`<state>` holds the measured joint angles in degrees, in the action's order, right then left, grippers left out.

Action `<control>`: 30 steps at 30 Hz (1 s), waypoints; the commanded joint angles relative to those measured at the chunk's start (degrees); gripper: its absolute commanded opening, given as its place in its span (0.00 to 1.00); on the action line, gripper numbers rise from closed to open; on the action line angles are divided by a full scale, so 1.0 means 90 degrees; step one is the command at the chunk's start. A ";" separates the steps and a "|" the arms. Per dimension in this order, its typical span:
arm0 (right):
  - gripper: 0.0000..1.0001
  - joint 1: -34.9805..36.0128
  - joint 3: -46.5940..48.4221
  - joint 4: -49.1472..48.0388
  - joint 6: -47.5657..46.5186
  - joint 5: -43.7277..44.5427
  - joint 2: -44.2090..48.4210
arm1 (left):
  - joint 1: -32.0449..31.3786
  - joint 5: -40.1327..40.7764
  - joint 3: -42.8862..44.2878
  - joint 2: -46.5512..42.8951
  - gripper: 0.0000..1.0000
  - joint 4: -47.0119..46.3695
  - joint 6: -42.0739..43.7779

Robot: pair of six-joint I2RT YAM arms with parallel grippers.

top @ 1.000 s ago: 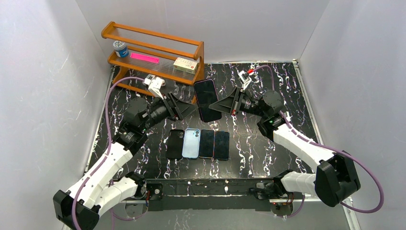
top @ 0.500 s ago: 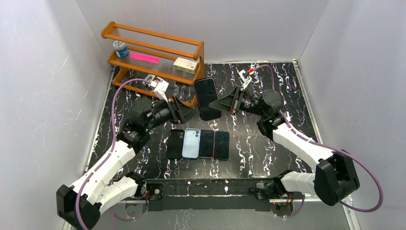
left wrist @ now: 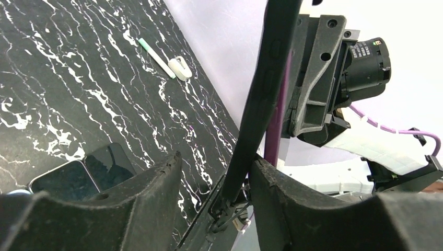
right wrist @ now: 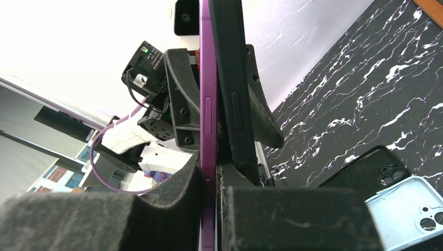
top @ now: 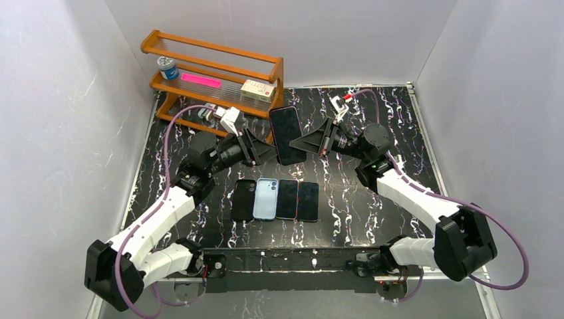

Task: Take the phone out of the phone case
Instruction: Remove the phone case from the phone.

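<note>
Top external shows your left gripper (top: 268,151) has moved in, spread wide astride the phone case (left wrist: 263,89); your right gripper (right wrist: 209,170) clamps the phone (right wrist: 208,104), so peeling looks ready.

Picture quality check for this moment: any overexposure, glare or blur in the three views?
Top external: evenly lit and sharp, only soft shadows on the table, no strong glare on the held phone. Left wrist: wall behind the black case is blown out white; the near fingers are dark and soft. Right wrist: upper left overexposed, foreground pads blurred, purple phone edge crisp.
</note>
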<state>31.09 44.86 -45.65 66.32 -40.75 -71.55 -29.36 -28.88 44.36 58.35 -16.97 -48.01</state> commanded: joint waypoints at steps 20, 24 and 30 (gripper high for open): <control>0.01 -0.0009 -0.0377 0.2039 -0.0893 -0.0220 0.1075 | 0.0704 0.0979 0.1293 0.0692 0.00 0.1645 0.1152; 0.01 -0.0218 -0.0434 0.3734 -0.1846 0.0347 0.1687 | 0.1239 0.1116 0.1593 0.0599 0.00 0.3199 0.2208; 0.01 -0.0901 -0.0470 0.5678 -0.2808 0.1177 0.2028 | 0.1416 0.2109 0.2247 0.0815 0.00 0.5517 0.3737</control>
<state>26.11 40.45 -6.55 48.71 -36.82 -55.11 -17.19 -16.25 60.01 65.28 16.58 -25.74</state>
